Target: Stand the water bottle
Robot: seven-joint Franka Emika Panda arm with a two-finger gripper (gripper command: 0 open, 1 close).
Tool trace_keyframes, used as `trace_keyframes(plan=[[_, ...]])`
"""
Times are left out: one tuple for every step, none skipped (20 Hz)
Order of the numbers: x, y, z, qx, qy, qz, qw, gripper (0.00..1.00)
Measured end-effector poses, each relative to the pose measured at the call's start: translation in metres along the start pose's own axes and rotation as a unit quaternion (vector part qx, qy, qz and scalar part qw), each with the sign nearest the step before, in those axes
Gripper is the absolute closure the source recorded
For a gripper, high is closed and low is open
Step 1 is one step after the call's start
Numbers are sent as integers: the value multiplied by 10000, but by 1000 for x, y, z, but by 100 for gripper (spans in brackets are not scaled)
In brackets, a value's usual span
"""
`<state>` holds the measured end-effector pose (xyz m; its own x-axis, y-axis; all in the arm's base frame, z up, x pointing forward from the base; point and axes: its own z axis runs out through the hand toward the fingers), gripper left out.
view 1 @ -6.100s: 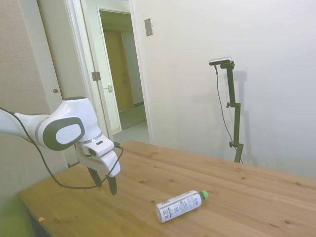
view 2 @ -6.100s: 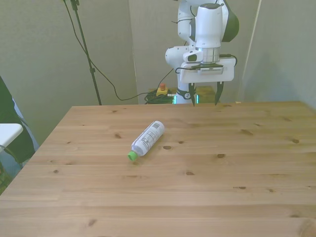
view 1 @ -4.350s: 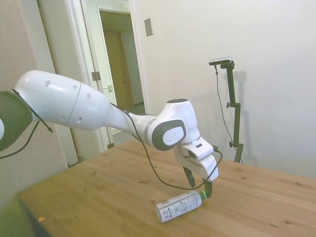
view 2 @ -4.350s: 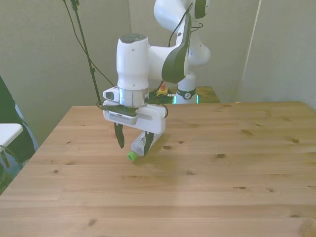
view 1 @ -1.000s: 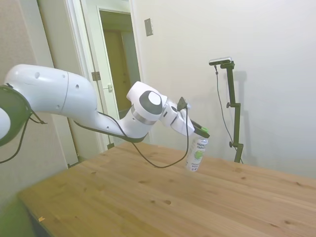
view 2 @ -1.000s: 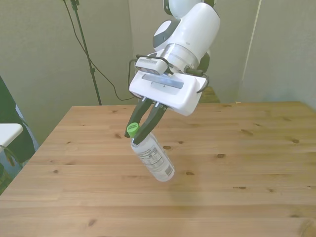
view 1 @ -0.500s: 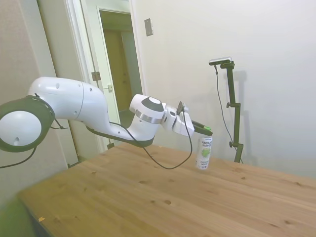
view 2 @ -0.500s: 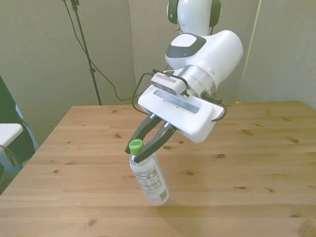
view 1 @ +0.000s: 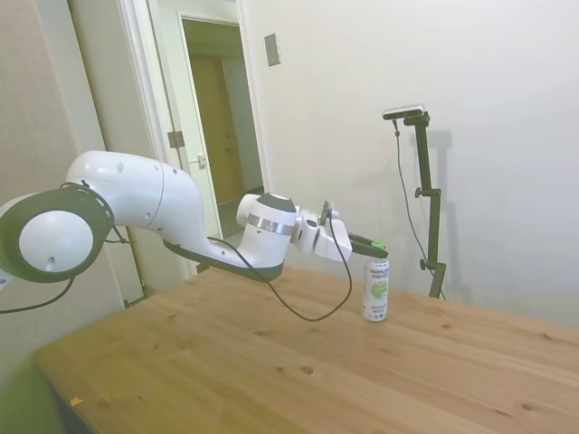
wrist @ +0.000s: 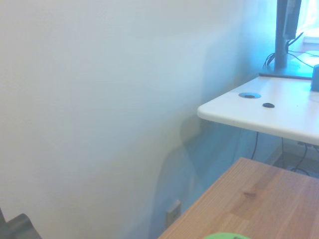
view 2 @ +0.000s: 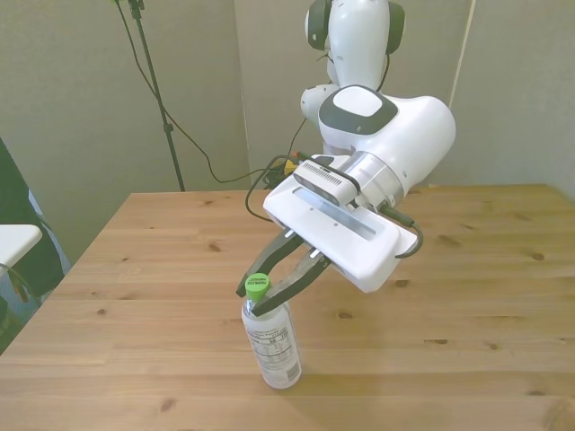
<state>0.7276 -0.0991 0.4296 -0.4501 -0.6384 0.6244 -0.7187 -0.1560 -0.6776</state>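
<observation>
While the pincer (view 2: 261, 294) grips its green cap, the water bottle (view 2: 271, 346) stands upright on the wooden table (view 2: 467, 305).

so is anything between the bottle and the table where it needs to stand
Nothing visible. The water bottle is upright with its base on or just above the bare wooden table, held at the neck by the end effector.

Water bottle (view 2: 274, 346): green cap, white label w/ dark text, green mark. Gripper (view 2: 258, 296): dark fingers, white body. Tabletop (view 2: 467, 296): light knotty wood.
</observation>
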Motion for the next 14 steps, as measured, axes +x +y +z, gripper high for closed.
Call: trace_keyframes(plan=[[-1, 1, 0, -16, -7, -4, 10000, 0], [-1, 2, 1, -25, -12, -6, 10000, 0], [-1, 3, 1, -33, -17, -3, 10000, 0], [-1, 3, 1, -37, -19, 1, 10000, 0], [0, 3, 1, -41, -19, 4, 10000, 0], [0, 3, 1, -45, -18, 6, 10000, 0], [1, 3, 1, -49, -20, 9, 10000, 0], [1, 4, 1, -52, -21, 12, 10000, 0], [2, 4, 1, -57, -23, 13, 10000, 0], [2, 4, 1, -62, -25, 12, 10000, 0], [2, 5, 1, -72, -18, 11, 10000, 0], [2, 6, 1, -86, -22, 4, 10000, 0], [0, 8, 2, -104, -32, -3, 9999, 0], [0, 9, 2, -114, -43, -6, 9999, 0]])
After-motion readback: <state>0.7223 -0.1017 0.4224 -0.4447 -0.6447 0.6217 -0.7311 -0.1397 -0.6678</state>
